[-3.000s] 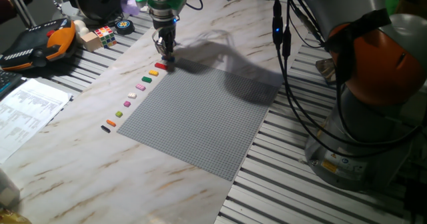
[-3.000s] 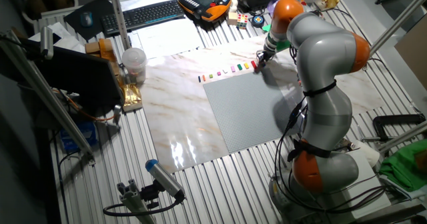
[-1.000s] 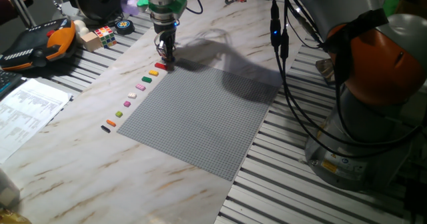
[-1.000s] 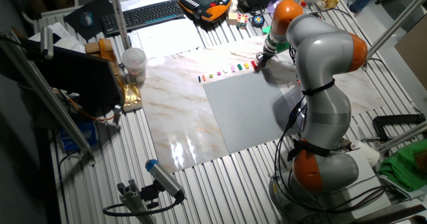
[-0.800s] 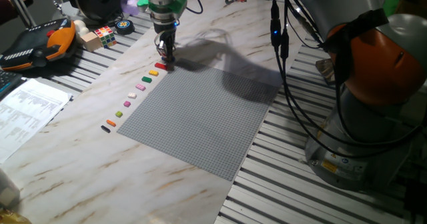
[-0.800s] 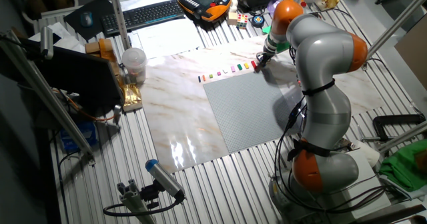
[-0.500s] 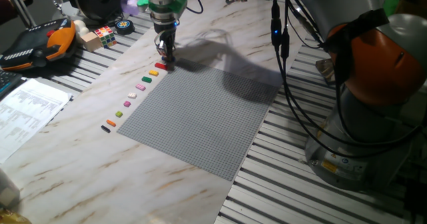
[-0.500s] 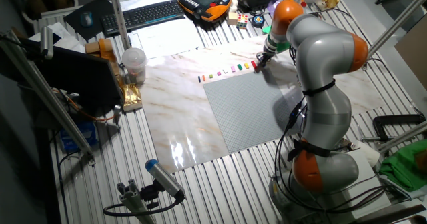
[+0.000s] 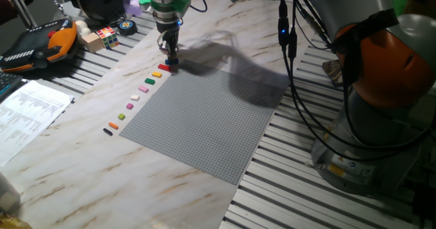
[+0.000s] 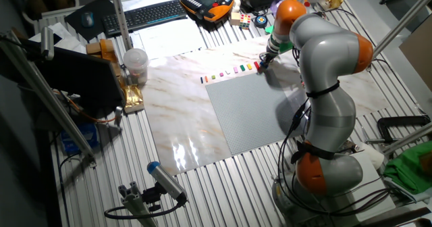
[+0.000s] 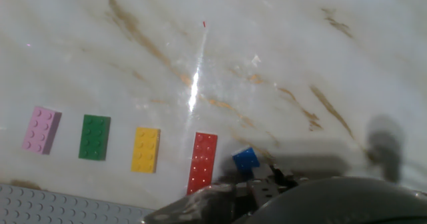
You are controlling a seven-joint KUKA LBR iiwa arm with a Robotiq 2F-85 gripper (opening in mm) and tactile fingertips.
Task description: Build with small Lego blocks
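Observation:
Several small Lego blocks lie in a row on the marble table along the left edge of the grey baseplate: red, yellow, green, pink, then more down to a black one. My gripper hangs just past the red end of the row, at the plate's far corner. The hand view shows pink, green, yellow and red blocks on the table. A small blue block sits at the tips of my gripper, which looks shut on it.
A multicoloured puzzle cube and an orange-and-black teach pendant lie at the far left. Printed papers rest on the left edge. The robot's base and cables stand at the right. A keyboard and a plastic cup are beyond the table.
Compared with 3 s ago the hand is at about the same height above the table beside the red block. Over the last second it has come down slightly and the gripper has closed.

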